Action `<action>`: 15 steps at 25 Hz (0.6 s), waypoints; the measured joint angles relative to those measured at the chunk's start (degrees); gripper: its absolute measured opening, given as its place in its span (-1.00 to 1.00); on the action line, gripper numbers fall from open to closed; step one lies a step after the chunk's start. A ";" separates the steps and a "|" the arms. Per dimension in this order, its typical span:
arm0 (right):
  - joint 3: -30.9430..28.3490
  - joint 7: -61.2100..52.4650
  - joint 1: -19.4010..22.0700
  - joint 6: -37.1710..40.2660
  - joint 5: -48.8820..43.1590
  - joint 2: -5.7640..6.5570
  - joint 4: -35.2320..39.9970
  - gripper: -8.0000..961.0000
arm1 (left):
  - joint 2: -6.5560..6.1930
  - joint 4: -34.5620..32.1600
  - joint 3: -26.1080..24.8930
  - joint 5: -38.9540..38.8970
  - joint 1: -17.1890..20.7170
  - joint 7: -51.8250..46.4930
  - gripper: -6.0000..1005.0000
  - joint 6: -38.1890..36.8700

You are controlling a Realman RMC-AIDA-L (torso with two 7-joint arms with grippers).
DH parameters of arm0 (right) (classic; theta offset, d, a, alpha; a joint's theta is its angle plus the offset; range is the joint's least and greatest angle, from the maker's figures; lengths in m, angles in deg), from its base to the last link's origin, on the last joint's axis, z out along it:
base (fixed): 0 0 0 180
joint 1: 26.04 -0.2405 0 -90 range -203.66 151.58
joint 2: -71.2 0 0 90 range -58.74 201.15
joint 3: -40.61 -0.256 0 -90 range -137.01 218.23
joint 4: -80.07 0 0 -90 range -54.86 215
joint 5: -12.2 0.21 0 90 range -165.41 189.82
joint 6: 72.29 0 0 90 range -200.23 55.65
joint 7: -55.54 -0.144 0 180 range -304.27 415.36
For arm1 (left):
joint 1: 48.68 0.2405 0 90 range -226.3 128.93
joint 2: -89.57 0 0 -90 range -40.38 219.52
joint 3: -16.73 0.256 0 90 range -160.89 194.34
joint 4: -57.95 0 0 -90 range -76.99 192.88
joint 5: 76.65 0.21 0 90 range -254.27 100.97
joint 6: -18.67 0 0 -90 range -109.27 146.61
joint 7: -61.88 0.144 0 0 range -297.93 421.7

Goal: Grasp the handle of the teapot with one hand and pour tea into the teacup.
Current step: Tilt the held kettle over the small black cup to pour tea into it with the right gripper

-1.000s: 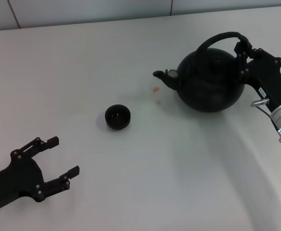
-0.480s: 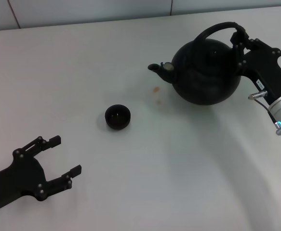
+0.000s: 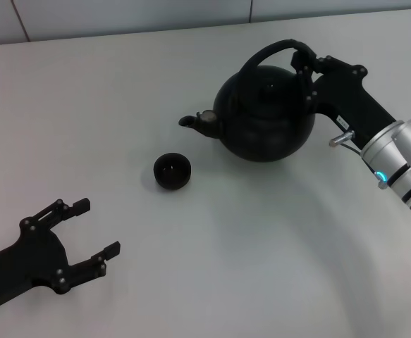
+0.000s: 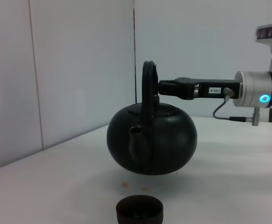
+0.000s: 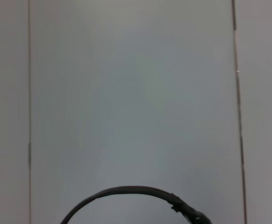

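Note:
The round matte-black teapot [image 3: 265, 120] hangs above the table, upright, with its spout [image 3: 191, 121] pointing left toward the teacup [image 3: 172, 171]. My right gripper [image 3: 305, 60] is shut on the right side of the arched handle [image 3: 272, 48]. The small black teacup stands on the table, down and left of the spout and apart from it. In the left wrist view the teapot [image 4: 152, 140] floats behind and above the teacup [image 4: 139, 211], its handle [image 4: 148, 88] edge-on. The right wrist view shows only the handle's arc [image 5: 126, 190]. My left gripper [image 3: 97, 227] rests open at the near left.
A white table [image 3: 120, 91] runs back to a pale wall [image 3: 120, 14]. Two small orange stains [image 4: 124, 185] mark the table beneath the teapot. My right arm [image 3: 402, 162] reaches in from the right edge.
The right gripper has carried the lifted teapot leftward, bringing the spout close to the teacup. The teacup has not moved, and the left gripper has barely shifted.

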 joint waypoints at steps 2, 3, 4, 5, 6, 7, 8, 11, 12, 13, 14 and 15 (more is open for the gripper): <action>0.00 0.00 -0.49 -0.15 -0.63 -0.01 0.02 -0.80 | 0.07 0.00 0.00 0.00 0.00 0.10 0.69 -0.02; 0.01 0.02 -0.67 -0.19 -0.76 -0.03 0.02 -0.80 | 0.08 0.00 0.00 0.00 0.00 0.12 0.69 -0.04; 0.04 0.11 -0.82 -0.24 -0.80 -0.05 0.01 -0.80 | 0.09 0.00 0.00 0.00 0.00 0.13 0.69 -0.08; 0.04 0.20 -0.91 -0.34 -0.81 -0.05 0.00 -0.80 | 0.10 0.00 0.00 0.00 0.00 0.13 0.69 -0.13; 0.05 0.27 -0.98 -0.48 -0.82 -0.06 -0.01 -0.80 | 0.10 0.00 0.00 0.00 0.00 0.14 0.69 -0.20; 0.06 0.33 -1.09 -0.62 -0.83 -0.07 -0.02 -0.80 | 0.11 0.00 0.00 0.00 0.00 0.14 0.69 -0.23; 0.06 0.35 -1.24 -0.77 -1.01 -0.08 -0.01 -0.80 | 0.11 0.00 0.00 0.00 0.00 0.14 0.69 -0.25; 0.06 0.40 -1.30 -0.83 -1.36 -0.09 0.01 -0.80 | 0.11 0.00 0.00 0.00 0.00 0.15 0.69 -0.27; 0.06 0.47 -1.33 -0.84 -1.51 -0.09 0.04 -0.80 | 0.12 0.00 0.00 0.00 0.00 0.15 0.69 -0.27; 0.32 0.56 -1.44 -0.86 -1.65 -0.09 0.39 -0.80 | 0.12 0.00 0.00 0.00 0.00 0.15 0.69 -0.28; 0.32 0.56 -1.44 -0.86 -1.65 -0.09 0.39 -0.80 | 0.12 0.00 0.00 0.00 0.00 0.15 0.69 -0.28; 0.49 0.58 -1.52 -0.86 -1.70 -0.09 0.68 -0.80 | 0.12 0.00 0.00 0.00 0.00 0.15 0.69 -0.28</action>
